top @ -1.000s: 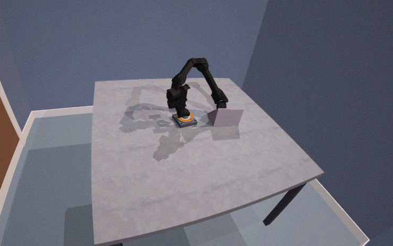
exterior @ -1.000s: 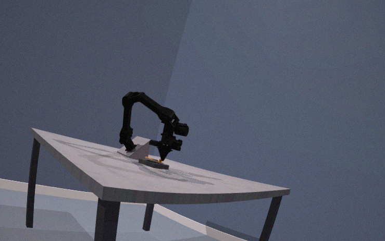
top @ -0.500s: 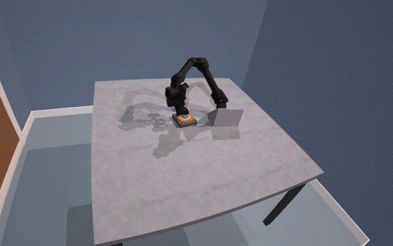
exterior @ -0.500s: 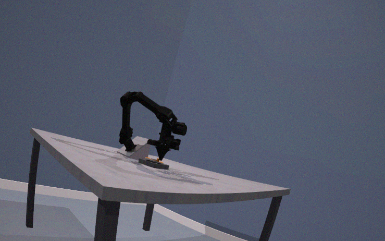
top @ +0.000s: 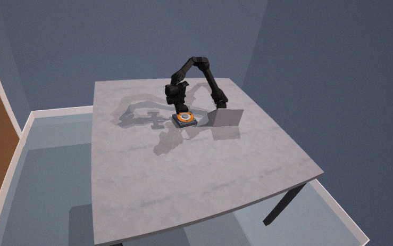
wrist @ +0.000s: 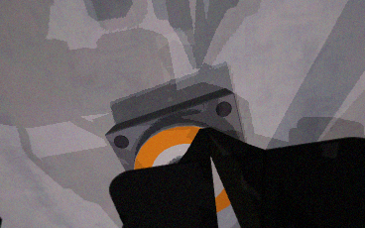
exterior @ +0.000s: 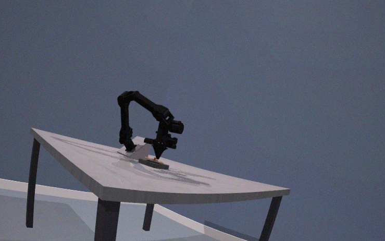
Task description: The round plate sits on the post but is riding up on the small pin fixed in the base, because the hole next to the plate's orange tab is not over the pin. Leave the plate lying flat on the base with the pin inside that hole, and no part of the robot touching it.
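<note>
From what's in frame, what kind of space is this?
Likely a bare robot test cell, not a home: one marble-grey table carrying a black arm, end effector shut over an orange round plate on its dark square base, plain blue walls.

End effector [wrist: 209,136] hides plate [wrist: 161,149] hole, pin.

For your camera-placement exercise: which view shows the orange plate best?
The top view: the whole plate shows on its base, with only the shut end effector at its far edge. The wrist view is closer, but the end effector hides most of it. The exterior view shows only an edge-on sliver.
</note>
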### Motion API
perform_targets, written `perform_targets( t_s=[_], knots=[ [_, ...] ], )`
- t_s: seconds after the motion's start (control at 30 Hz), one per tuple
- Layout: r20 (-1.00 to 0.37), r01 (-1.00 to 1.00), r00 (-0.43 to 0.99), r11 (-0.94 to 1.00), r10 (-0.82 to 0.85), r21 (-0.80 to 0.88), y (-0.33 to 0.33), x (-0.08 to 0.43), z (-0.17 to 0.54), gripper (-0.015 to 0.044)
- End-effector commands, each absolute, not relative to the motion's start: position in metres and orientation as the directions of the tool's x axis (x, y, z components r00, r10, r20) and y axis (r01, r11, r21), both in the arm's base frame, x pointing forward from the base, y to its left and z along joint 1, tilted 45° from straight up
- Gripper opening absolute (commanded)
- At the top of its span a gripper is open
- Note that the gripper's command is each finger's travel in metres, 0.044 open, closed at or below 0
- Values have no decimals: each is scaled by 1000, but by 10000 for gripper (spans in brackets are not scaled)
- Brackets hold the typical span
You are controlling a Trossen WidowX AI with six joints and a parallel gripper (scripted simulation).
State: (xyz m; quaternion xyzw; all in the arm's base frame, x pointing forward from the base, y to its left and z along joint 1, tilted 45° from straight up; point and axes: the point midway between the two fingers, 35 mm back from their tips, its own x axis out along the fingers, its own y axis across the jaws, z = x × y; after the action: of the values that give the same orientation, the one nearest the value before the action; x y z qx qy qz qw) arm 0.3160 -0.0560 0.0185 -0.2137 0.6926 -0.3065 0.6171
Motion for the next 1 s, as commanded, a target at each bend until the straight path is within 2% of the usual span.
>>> perform_targets(
  t_s=[0.0, 0.97],
  knots=[
    [-718, 75, -156, 716, -679, -694, -61, 310, 22, 0],
    [-717, 74, -157, 716, -679, -694, -71, 289, 37, 0]
  ],
)
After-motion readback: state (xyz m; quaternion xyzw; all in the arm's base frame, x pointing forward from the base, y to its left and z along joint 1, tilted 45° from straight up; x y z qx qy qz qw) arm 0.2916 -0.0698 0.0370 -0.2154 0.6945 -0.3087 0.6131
